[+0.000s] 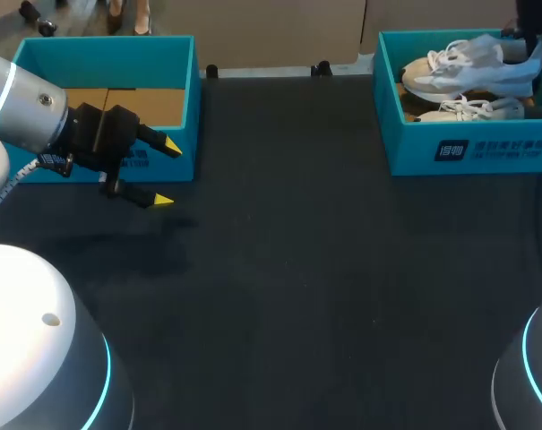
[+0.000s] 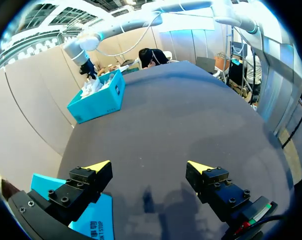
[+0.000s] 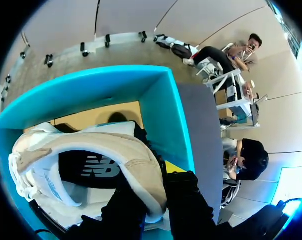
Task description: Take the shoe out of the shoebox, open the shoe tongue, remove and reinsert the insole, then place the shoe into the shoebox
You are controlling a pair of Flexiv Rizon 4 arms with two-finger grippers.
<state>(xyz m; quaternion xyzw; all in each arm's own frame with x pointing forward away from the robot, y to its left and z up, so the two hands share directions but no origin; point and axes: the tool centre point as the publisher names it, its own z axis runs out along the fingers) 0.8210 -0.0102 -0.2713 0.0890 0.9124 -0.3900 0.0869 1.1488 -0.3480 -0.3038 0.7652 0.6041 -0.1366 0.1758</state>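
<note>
Placing step: the right end effector (image 3: 153,176) is grasping the shoe (image 3: 106,145) by its heel inside the shoebox (image 3: 163,105), likely needing to lower and release it next, while the left end effector (image 2: 148,166) is hovering released.

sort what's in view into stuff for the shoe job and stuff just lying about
For the job:
- white lace-up trainer, uppermost in its box
- teal cardboard shoebox holding it
- right gripper, closed on the trainer's heel

Lying about:
- second white trainer, lower in that box
- empty teal cardboard box
- left gripper, open beside the empty box
</note>
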